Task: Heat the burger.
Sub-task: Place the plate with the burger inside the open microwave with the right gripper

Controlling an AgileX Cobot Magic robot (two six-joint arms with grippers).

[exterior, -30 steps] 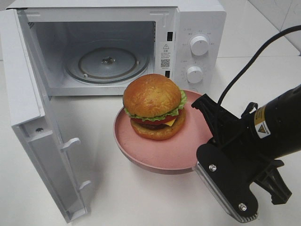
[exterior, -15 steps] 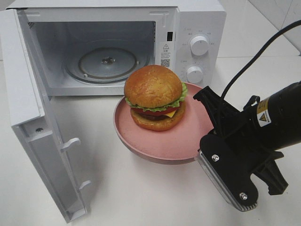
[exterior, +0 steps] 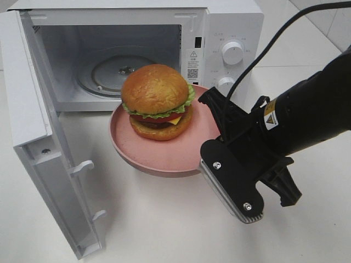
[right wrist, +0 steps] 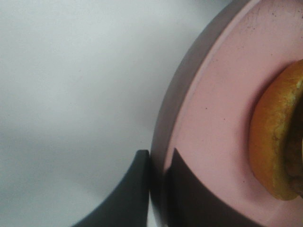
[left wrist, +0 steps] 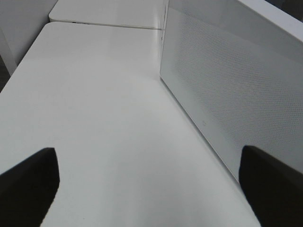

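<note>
I see the burger (exterior: 157,101) sitting upright on the pink plate (exterior: 164,159), a little toward the far side of it. The plate is in front of the open microwave (exterior: 230,27), with its far edge close to the mouth of the cavity. The glass turntable (exterior: 104,74) inside carries nothing. The door (exterior: 30,104) stands wide open on the left side.

The right fingers (right wrist: 132,194) are closed tight on the rim of the plate, one finger outside the rim and the other on the inner side. They hold the plate, not the burger itself. In the high view the right arm (exterior: 307,115) comes in from the right, and the plate seems to be a little above the tabletop (exterior: 164,224), with a shadow under it.

The left fingers (left wrist: 28,189) are spread wide apart and hold nothing. They hang over bare tabletop, beside the outer, dotted face of the door. I cannot find them in the high view.
</note>
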